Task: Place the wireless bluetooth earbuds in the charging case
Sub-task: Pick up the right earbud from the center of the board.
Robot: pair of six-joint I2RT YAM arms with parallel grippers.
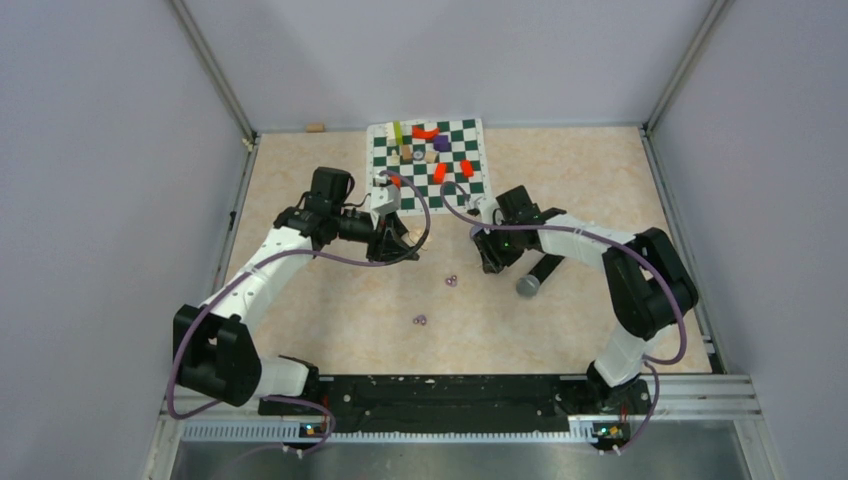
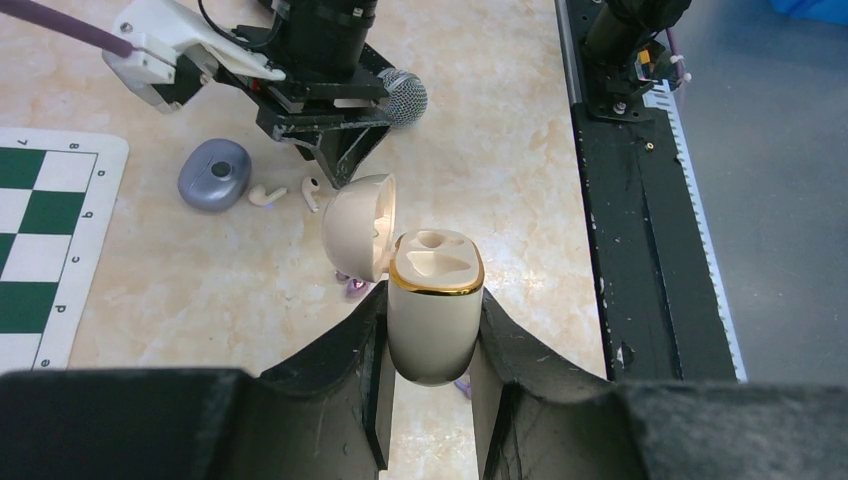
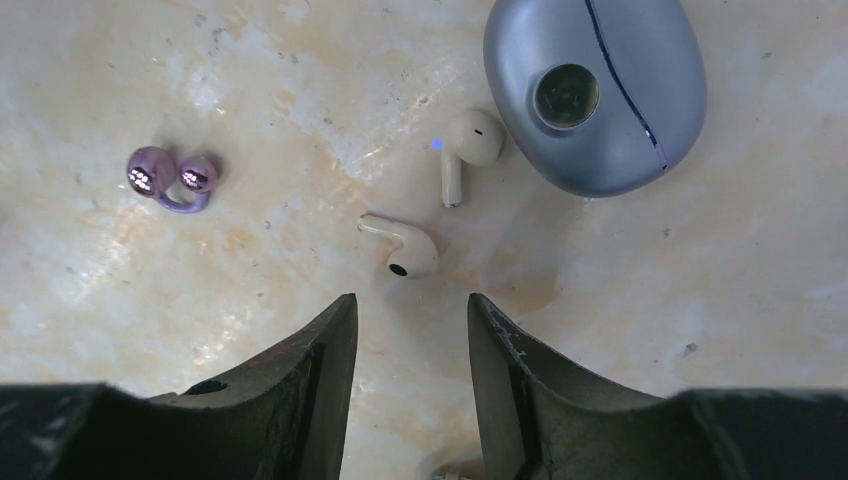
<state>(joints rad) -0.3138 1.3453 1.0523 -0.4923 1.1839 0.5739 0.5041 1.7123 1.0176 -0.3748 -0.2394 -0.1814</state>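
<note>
— Above the pale marbled worktop [image 1: 330, 300], how do the arms stand?

— The left fingers [image 1: 400, 245] and right fingers [image 1: 490, 262] face each other mid-worktop, near but apart. One tiny purple earbud [image 1: 451, 281] lies between them, and another [image 1: 420, 320] lies nearer the bases. A black microphone with a grey mesh head [image 1: 527, 285] lies just beside the right arm, and a careless swing could knock it. A green-and-white chequered mat [image 1: 430, 160] carrying small blocks bounds the far side. The open room is toward the bases.

— And from the left wrist?

— The left fingers are clamped on the cream charging case with a gold rim [image 2: 435, 330]. It stands upright with both wells empty. Its hinged lid [image 2: 362, 225] leans open toward the right arm, so an approach from that side could catch it. A black rail [image 2: 620, 200] marks the near edge.

— From the right wrist?

— The right fingers stand apart, holding nothing, just above a cream stemmed earbud [image 3: 410, 250]. A second one [image 3: 465, 150] lies just beside a blue-grey oval case [image 3: 600, 90]. The purple earbud lies well off to the side. The cream piece is small and rounded, so the closing fingers could squirt it away or push it into its neighbour. Colour suggests that the cream pair fits the cream charging case. A mismatched pair would likely not seat.
</note>
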